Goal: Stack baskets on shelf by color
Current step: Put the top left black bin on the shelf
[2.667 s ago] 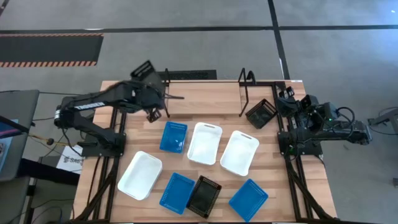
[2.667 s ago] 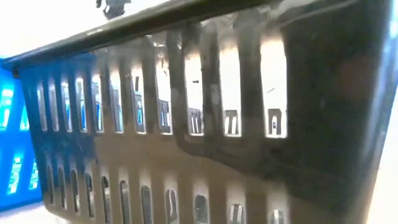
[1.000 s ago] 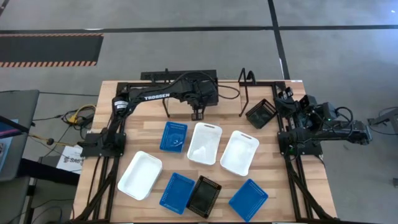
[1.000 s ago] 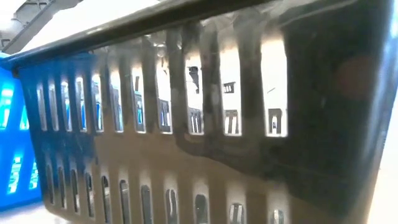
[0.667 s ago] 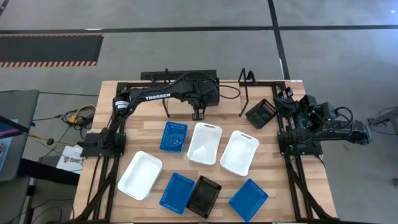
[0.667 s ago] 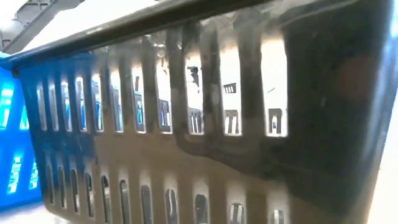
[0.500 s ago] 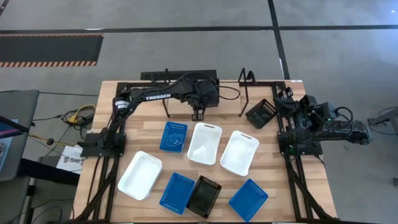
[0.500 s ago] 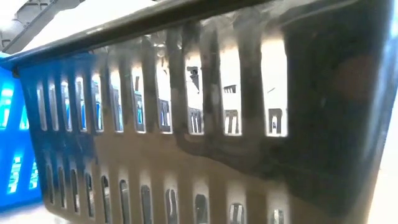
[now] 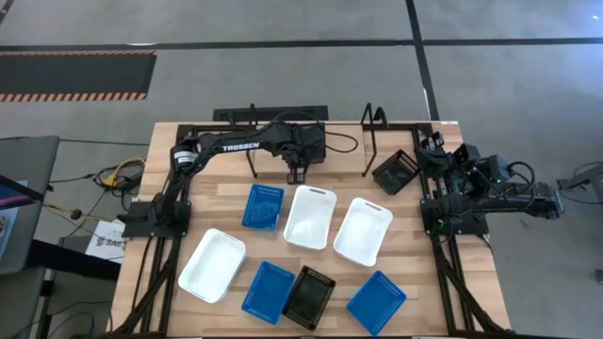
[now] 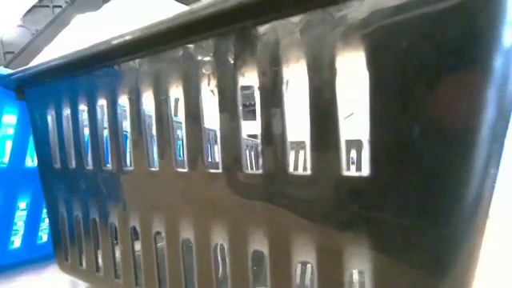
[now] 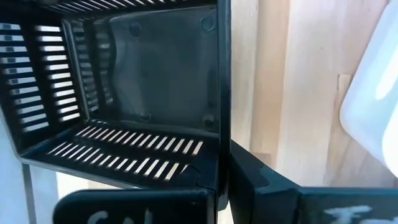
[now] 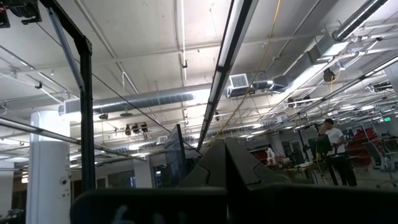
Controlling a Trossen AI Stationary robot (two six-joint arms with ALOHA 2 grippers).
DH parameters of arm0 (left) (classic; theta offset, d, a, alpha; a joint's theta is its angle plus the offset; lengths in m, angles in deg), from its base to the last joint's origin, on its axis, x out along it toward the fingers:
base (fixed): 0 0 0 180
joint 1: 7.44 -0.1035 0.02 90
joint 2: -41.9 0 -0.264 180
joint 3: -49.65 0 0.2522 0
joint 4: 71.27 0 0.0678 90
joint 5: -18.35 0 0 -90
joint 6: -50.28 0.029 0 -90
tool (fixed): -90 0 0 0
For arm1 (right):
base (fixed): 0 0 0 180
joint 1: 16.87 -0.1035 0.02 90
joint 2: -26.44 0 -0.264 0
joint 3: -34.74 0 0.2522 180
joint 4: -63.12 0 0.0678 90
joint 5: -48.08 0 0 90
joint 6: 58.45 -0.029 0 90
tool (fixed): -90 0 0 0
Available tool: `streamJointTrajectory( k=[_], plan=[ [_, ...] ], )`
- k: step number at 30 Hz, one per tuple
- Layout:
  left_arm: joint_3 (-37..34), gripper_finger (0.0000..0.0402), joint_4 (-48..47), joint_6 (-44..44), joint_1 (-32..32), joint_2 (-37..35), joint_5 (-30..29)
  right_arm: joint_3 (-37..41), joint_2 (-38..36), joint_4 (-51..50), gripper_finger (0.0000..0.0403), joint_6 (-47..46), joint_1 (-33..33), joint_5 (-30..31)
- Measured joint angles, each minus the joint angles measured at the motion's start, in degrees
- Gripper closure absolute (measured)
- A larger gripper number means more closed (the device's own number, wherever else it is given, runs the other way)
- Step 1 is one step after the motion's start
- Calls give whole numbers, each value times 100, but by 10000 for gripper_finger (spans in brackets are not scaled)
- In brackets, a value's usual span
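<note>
Left tool (image 9: 294, 176), closed on the rim of a black basket (image 11: 143, 93), hangs over the shelf (image 9: 311, 127) at the table's (image 9: 415, 292) far edge; the placing step appears in hand, calling next for lowering between dividers; right tool (image 9: 435, 151) shut, empty, parked right.

- I see the wooden table (image 9: 236, 184); grey floor surrounds it.
- Left of the table, a striped hazard mat (image 9: 75, 75) lies on the floor.
- Far beyond the table, a person (image 12: 336, 158) stands under ceiling ducts (image 12: 143, 99).
</note>
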Motion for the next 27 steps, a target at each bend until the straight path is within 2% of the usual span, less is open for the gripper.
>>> streamJointTrajectory(
  k=[11,20,27],
  plan=[
    [-343,401,206,6,2,-2,70,0,0,2,397,1,-1,0],
    [-347,401,384,-98,2,-2,71,0,-1,2,397,2,-1,0],
    [-347,375,384,25,33,-2,65,0,-1,24,397,2,0,0]
  ],
)
